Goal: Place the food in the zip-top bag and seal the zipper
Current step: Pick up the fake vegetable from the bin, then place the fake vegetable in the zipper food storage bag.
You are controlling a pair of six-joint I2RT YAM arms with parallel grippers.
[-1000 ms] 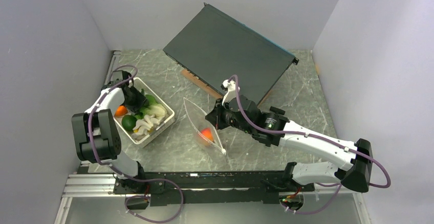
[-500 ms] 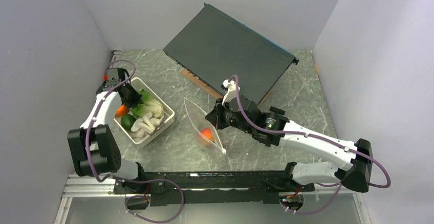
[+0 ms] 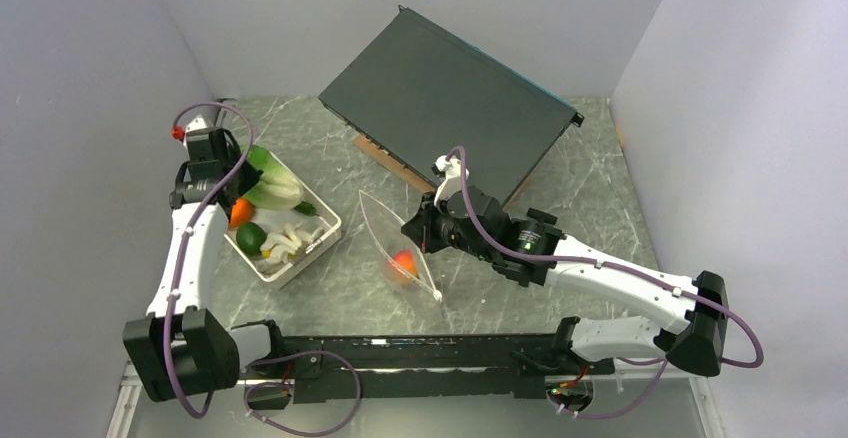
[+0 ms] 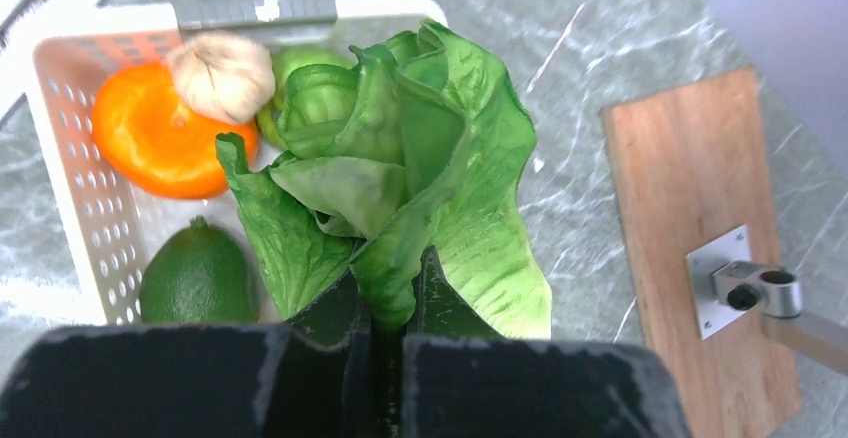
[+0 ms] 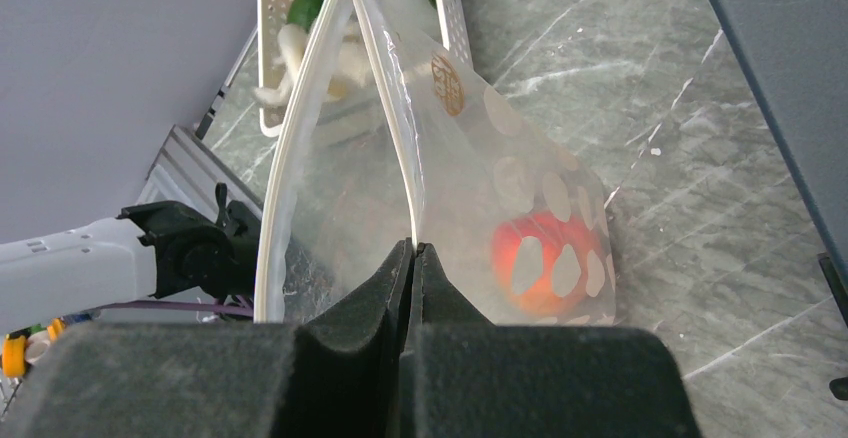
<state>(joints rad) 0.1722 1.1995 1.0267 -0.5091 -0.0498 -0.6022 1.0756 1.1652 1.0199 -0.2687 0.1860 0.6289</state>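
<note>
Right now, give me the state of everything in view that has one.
left gripper, shut on the lettuce.
lettuce, gripped by its leaves, held over the basket.
right gripper, shut on the zip-top bag at its mouth edge.
zip-top bag, mouth open, one red-orange piece inside.
zipper, unsealed, strips apart.
basket, holds an orange, a green fruit, a mushroom.

You see a grey marbled table [image 3: 600, 178], pale walls [image 3: 60, 108] on three sides, a dark box [image 3: 450, 98] at the back.

Marbled table [image 3: 600, 188]: basket [image 3: 290, 270], bag [image 3: 385, 233], case [image 3: 450, 108].
</note>
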